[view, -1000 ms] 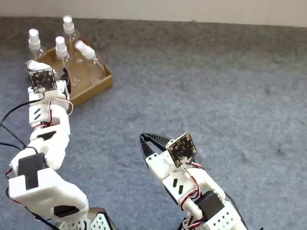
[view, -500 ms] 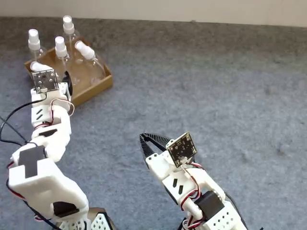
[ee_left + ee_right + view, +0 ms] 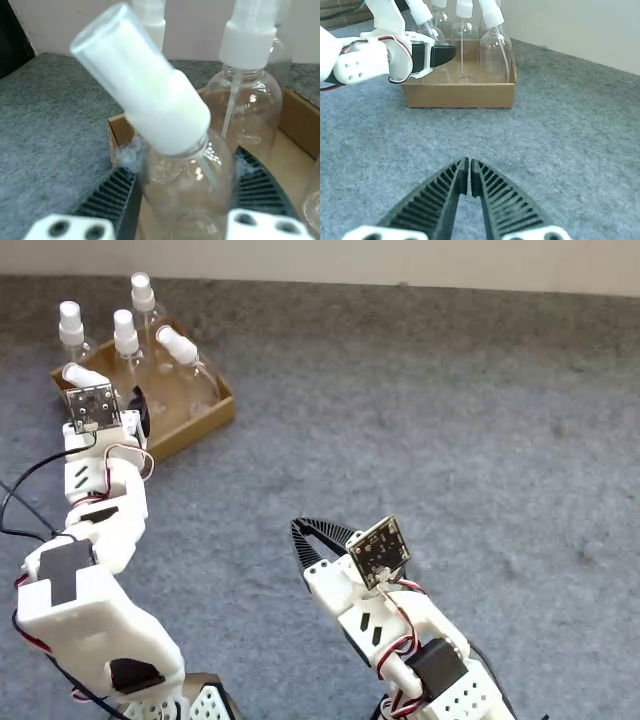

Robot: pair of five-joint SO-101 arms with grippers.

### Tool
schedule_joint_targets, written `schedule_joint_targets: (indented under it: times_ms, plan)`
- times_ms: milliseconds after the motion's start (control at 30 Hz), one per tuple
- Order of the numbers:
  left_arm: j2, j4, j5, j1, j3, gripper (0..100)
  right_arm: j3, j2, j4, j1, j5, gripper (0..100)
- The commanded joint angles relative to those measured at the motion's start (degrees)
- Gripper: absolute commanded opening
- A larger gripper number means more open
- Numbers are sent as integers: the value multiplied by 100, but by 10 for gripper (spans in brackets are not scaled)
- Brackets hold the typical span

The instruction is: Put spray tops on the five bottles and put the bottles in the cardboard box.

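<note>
Left gripper edged boxward, clamped on capped, tilted fifth bottle at cardboard box corner; four capped bottles inside; right gripper closed, empty; release outstanding.

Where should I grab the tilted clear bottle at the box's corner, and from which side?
Grip the tilted clear spray bottle by its round body below the shoulder, not the slanted white spray top. Come from the brown cardboard box's near edge, where the left tool sits: upright bottles crowd behind.
</note>
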Motion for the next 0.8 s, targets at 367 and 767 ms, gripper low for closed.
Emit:
schedule_joint_targets:
  times_ms: [367,767]
  plan:
    - [-4,-70,-53,-101,127,200,734,-101,31,84,53,5]
    - [-4,-79,-26,-347,347,344,734,-101,31,84,53,5]
